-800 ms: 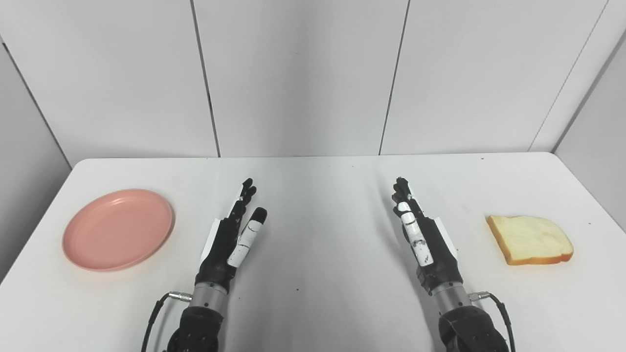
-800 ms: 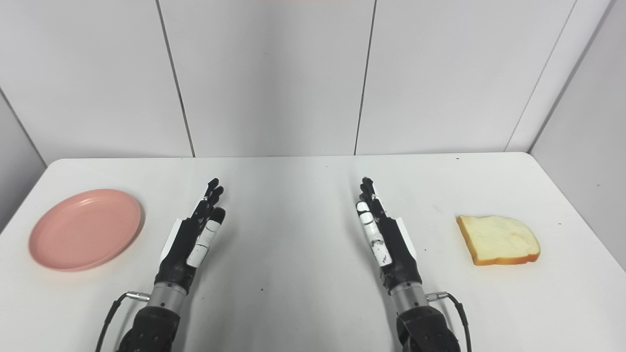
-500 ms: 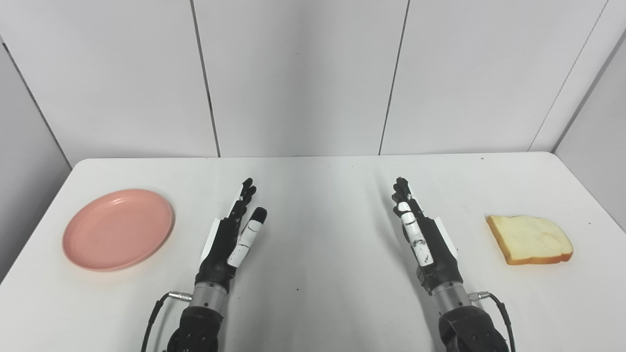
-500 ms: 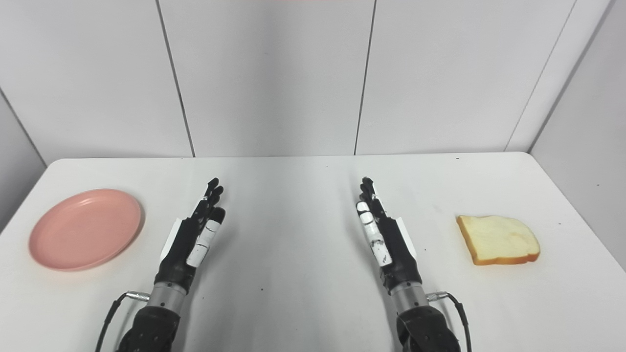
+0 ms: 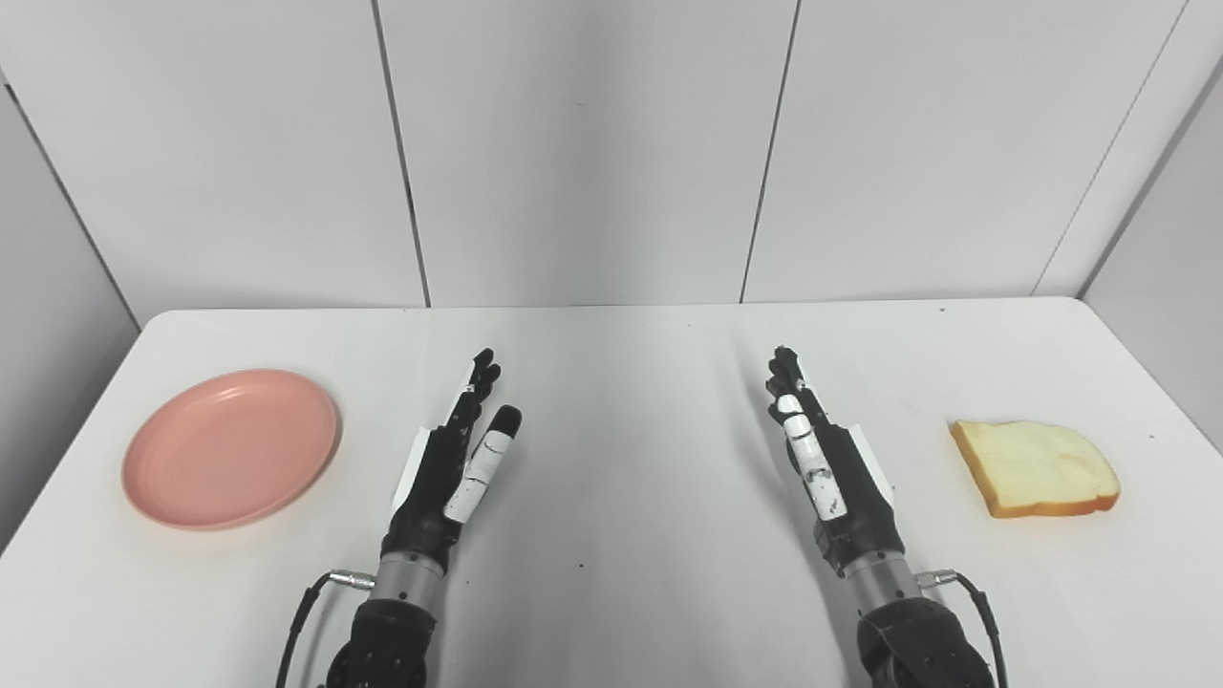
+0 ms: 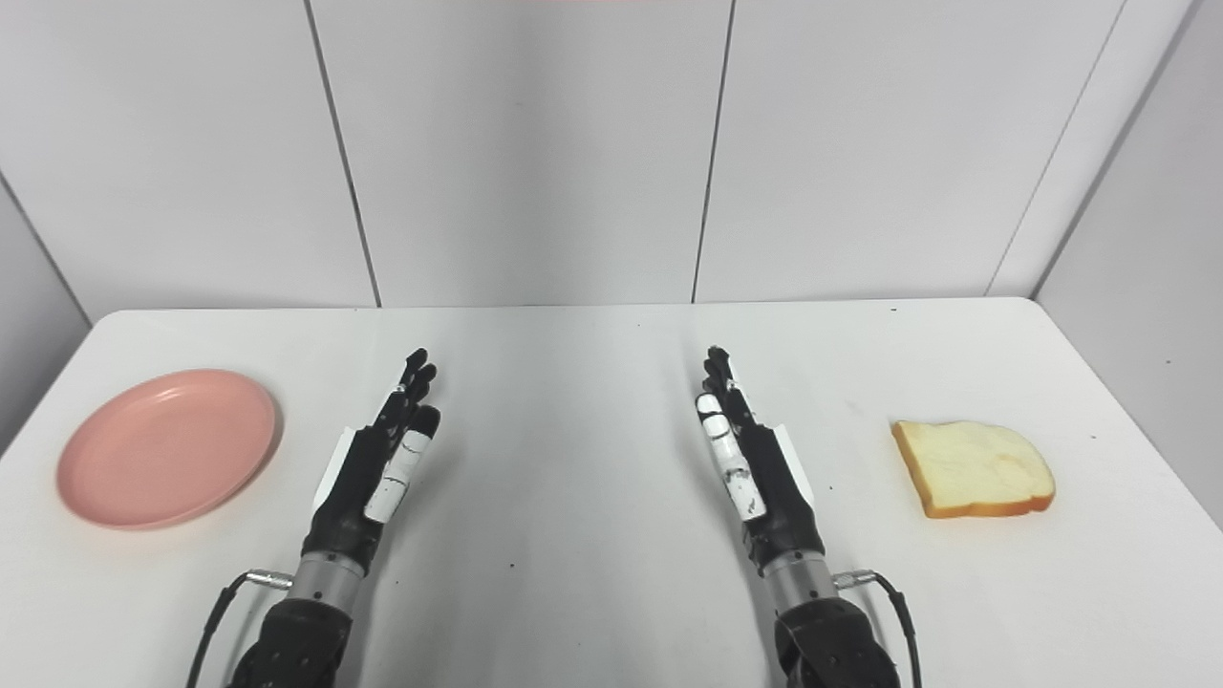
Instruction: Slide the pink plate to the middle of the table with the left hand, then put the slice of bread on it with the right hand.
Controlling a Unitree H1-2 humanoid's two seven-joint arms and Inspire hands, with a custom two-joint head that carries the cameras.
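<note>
A pink plate (image 5: 229,448) lies empty at the left side of the white table (image 5: 631,382). A slice of bread (image 5: 1035,467) with a brown crust lies flat at the right side. My left hand (image 5: 454,468) is open, fingers straight and pointing away, above the table to the right of the plate and apart from it. My right hand (image 5: 826,463) is open in the same pose, left of the bread and apart from it. Both hands hold nothing.
White wall panels (image 5: 583,143) stand right behind the table's far edge. A cable (image 5: 970,592) hangs at the right wrist and another (image 5: 306,602) at the left wrist. The table surface between the two hands is bare.
</note>
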